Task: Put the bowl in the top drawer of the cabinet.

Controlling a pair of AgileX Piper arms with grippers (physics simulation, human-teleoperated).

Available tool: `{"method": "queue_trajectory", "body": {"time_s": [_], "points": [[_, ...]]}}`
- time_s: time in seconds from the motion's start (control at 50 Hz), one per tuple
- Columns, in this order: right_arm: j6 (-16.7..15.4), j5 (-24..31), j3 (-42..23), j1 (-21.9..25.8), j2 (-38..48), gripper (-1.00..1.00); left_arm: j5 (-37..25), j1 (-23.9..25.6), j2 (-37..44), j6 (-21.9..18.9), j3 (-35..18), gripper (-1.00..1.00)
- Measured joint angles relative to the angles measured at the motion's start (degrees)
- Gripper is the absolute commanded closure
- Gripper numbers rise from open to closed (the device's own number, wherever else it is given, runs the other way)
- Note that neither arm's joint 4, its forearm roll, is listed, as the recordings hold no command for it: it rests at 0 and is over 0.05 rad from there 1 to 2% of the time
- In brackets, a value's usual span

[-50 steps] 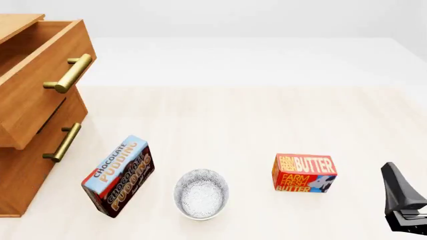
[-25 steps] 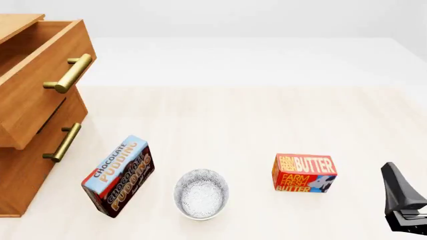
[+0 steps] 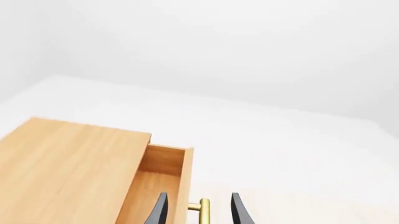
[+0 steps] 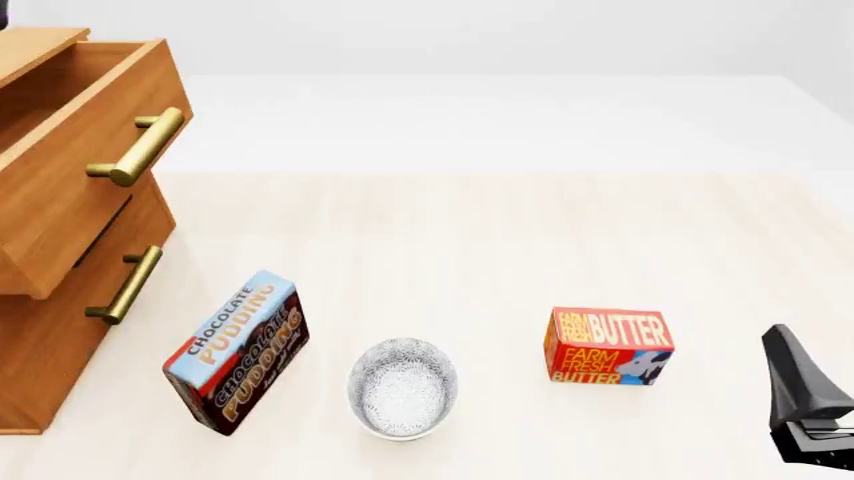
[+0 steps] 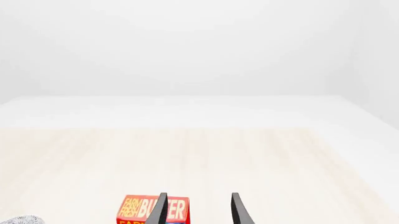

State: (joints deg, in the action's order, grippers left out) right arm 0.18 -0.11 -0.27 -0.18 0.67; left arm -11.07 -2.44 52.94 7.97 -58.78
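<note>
The bowl [image 4: 403, 387] is seen standing upright on the table [image 4: 507, 240] near the front edge, between the chocolate pudding box [image 4: 236, 350] at its 9 o'clock and the butter box [image 4: 609, 346] at its 3 o'clock, touching neither. The cabinet [image 4: 47, 330] is placed at the table's 9 o'clock side, and the top drawer [image 4: 80, 150] is shown pulled out, its brass handle [image 4: 138, 147] facing the table.

The right gripper [image 5: 197, 210] is held parted with nothing between its fingers, low at the 4 o'clock corner of the front view; the bowl lies well apart at its 9 o'clock, beyond the butter box. The left gripper [image 3: 197, 211] is likewise spread and empty, held above the open drawer's front and handle, well apart from the bowl.
</note>
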Motion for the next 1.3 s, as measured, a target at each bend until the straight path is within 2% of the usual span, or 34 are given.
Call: {"method": "queue_trajectory", "body": {"time_s": [0.56,1.3], "points": [[0.0,0.0,0.0,0.0,0.0,-1.0,-0.8,-2.0,7.0,4.8,-0.7,-1.0],[0.0,0.0,0.0,0.0,0.0,-1.0,-1.6,-1.0,12.1,10.1,0.3,-1.0]]}}
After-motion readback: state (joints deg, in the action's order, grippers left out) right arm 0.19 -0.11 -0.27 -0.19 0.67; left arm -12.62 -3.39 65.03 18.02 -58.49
